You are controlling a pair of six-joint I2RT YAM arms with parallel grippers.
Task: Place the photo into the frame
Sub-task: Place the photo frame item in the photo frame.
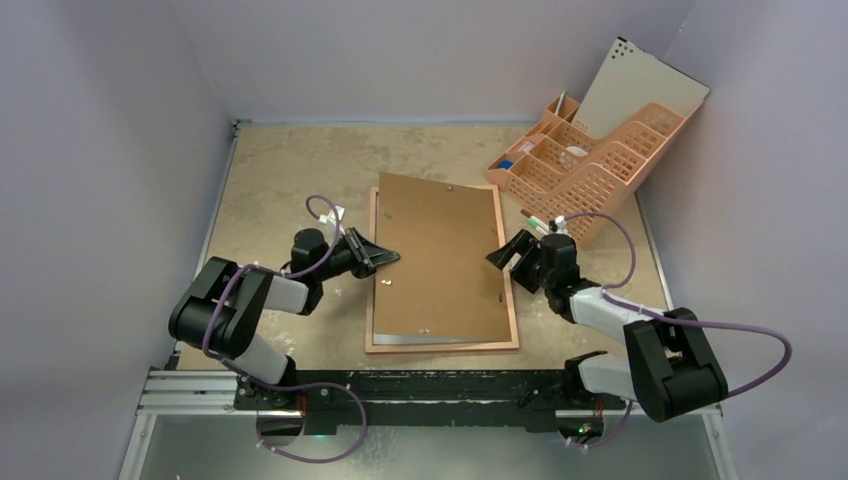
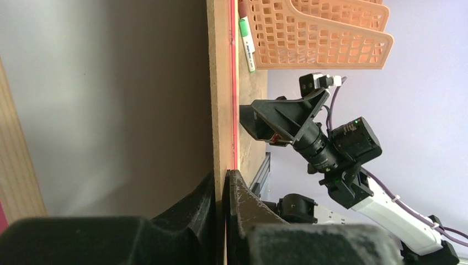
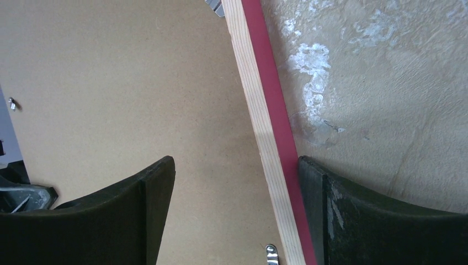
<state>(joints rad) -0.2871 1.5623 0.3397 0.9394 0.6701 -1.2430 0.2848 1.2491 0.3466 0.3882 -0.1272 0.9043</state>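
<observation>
The frame (image 1: 440,347) lies reverse side up on the table, showing pale wood rails with a pink outer edge (image 3: 273,83). The brown backing board (image 1: 440,260) is tilted over it, left edge raised, slightly skewed. My left gripper (image 1: 388,257) is shut on the board's left edge (image 2: 221,83), with the jaws pinching it (image 2: 223,176). My right gripper (image 1: 500,255) is open and straddles the frame's right rail (image 3: 234,165), one finger over the board (image 3: 110,83), the other outside the pink edge. The photo's picture side is not in view. A pale grey strip (image 1: 400,340) shows under the board's near edge; I cannot tell what it is.
A peach plastic desk organiser (image 1: 590,165) stands at the back right with a white panel (image 1: 640,90) leaning behind it. A green-capped marker (image 1: 535,218) lies by its base. Small metal tabs (image 3: 270,251) sit along the frame's rail. The right arm (image 2: 331,149) faces my left gripper.
</observation>
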